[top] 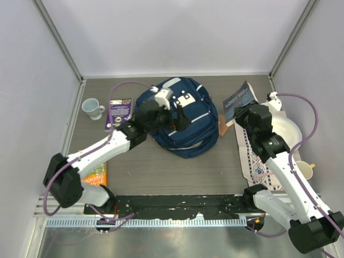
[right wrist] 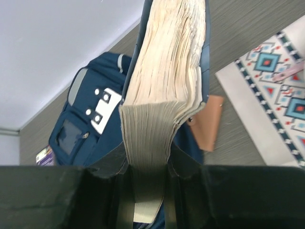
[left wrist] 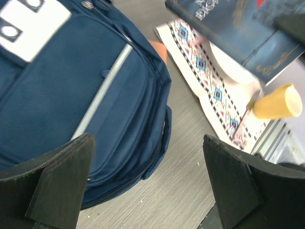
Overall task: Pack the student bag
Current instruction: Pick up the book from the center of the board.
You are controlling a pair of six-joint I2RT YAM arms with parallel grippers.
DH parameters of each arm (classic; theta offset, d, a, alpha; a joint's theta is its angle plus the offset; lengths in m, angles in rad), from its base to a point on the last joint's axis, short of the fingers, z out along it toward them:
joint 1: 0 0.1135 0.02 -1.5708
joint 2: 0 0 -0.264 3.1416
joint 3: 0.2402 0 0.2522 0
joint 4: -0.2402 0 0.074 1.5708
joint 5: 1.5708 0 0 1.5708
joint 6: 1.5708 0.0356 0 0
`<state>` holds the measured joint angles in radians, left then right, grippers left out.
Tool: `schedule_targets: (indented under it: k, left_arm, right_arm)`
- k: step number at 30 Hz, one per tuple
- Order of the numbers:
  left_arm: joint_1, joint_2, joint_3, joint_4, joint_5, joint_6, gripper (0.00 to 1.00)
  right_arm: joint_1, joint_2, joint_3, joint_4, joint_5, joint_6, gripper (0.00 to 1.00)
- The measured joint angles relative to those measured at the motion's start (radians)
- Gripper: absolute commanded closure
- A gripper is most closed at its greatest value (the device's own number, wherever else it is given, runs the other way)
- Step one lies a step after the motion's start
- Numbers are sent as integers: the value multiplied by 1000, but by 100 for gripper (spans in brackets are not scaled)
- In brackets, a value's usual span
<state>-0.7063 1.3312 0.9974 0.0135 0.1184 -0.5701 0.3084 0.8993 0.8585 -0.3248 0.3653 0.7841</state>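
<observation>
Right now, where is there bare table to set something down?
Bare table lies between the student bag and the base rail. Crowded: right side with patterned cloth, bowl, yellow cup; back left with mug and purple book.

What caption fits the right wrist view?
Right gripper clamps a thick blue book, the navy student bag beyond it.

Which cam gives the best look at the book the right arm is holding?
Right wrist. The book fills the frame, page edges toward the camera, clamped in the right gripper. Top view shows only its dark blue cover, small. Left wrist catches a cropped piece of cover, top right.
</observation>
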Motion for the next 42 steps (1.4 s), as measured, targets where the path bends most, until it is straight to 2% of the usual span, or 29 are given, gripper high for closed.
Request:
schedule_targets:
  k: [9,20,24,25,30,31,33,34,36,37,38,42]
  left_arm:
    - [-189,301,228,-138,-13,153,1]
    - [-249,507,366,-245,-40,216,7]
    - [-249,539,391,-272,-72,221,20]
    - [-249,549,400,-276,-82,224,27]
    - [-249,585,425,-294,-133,236,44]
    - [-249,585,425,-298,-138,238,53]
    - [-249,586,426,-303,-150,238,62]
    - [-249,587,427,-304,-153,238,74]
    - [-249,589,428,-304,-157,232,86]
    - [-249,590,428,-304,-159,233,97]
    - [-249,590,428,-305,-163,233,100]
    - [-250,590,428,-306,-192,232,100]
  right_arm:
    - [-23,-51,83,-105,80,-108,99]
    - [-24,-89,103,-156,94,-159,99]
    - [-24,-102,103,-164,93,-168,99]
    - [-25,-103,104,-166,93,-171,99]
    - [-25,-104,104,-173,89,-180,99]
    - [-25,-104,104,-174,88,-180,99]
    - [-25,-104,104,-175,85,-181,99]
    - [-25,-104,104,-176,85,-181,99]
    - [-25,-104,104,-178,84,-181,99]
    - [-25,-104,104,-178,84,-181,99]
    - [-25,-104,104,-178,83,-181,99]
    - [-25,-104,104,-180,78,-181,99]
